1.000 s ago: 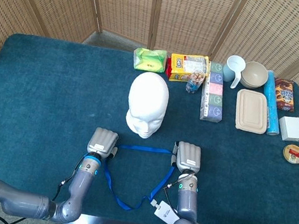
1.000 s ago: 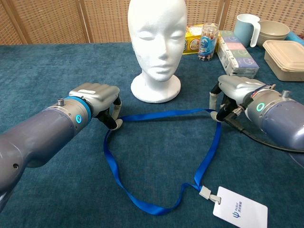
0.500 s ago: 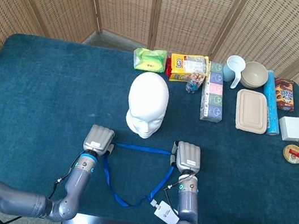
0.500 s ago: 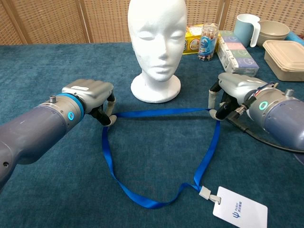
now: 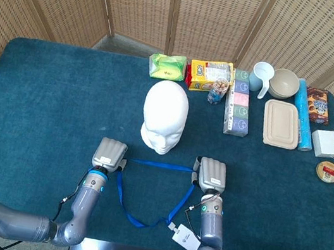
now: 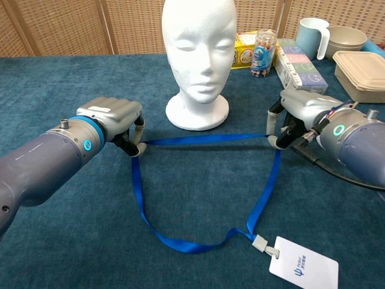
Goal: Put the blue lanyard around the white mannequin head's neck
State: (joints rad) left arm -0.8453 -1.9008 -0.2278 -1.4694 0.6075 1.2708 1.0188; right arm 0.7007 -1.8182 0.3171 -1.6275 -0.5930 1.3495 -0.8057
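Two hands share the work. The left hand point(image 6: 111, 123) pinches one side of the blue lanyard point(image 6: 198, 139) under its curled fingers, and the right hand point(image 6: 296, 117) pinches the other side the same way. Between them the strap runs taut and nearly straight, low over the bench point(image 6: 48, 84), so the loop is held open rather than lying collapsed. Behind the hands, towards the robot, the rest of the strap sags into a V that ends at a clip and a white badge point(image 6: 303, 262) resting on the cloth. Just beyond the taut span stands the white mannequin head point(image 6: 199, 57), upright and facing the robot. Judging from this, the opened loop is readied to be raised and passed over the crown.
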